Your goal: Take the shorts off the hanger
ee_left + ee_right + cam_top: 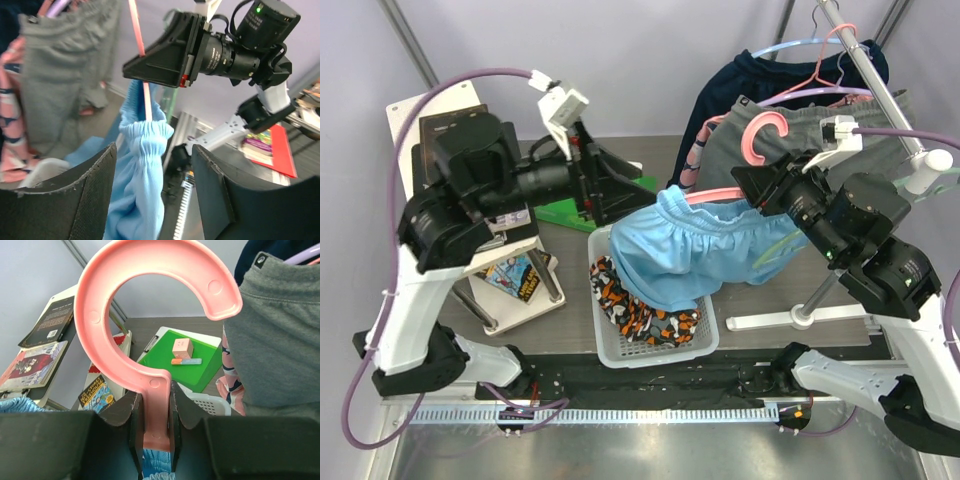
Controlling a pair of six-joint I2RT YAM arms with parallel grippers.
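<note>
The right tool (155, 415) was pressed together on the neck of a pink hanger (95, 310), holding it up over the tabletop (570, 330) with the hook pointing upward. The blue shorts (695, 250) were still threaded on the hanger's bar. Their waistband was bunched along the bar and their lower part drooped into a white basket (660, 358). The camouflage shorts (640, 315) already lay in that basket, off any hanger.

The left tool (155, 165) was spread wide and held nothing. From its wrist camera, the gathered waistband hung just beyond the gap between the fingers (85, 200). Whether the cloth touched them could not be told.

The step in hand appeared to be freeing the second pair. The hanger was lifted and the free tool was lined up on the waistband. The next move would probably call for the left tool to advance, pinch the bunched waistband, and draw it sideways off the end of the bar while the right tool kept the hanger steady. The cloth could catch on the bar's end.
</note>
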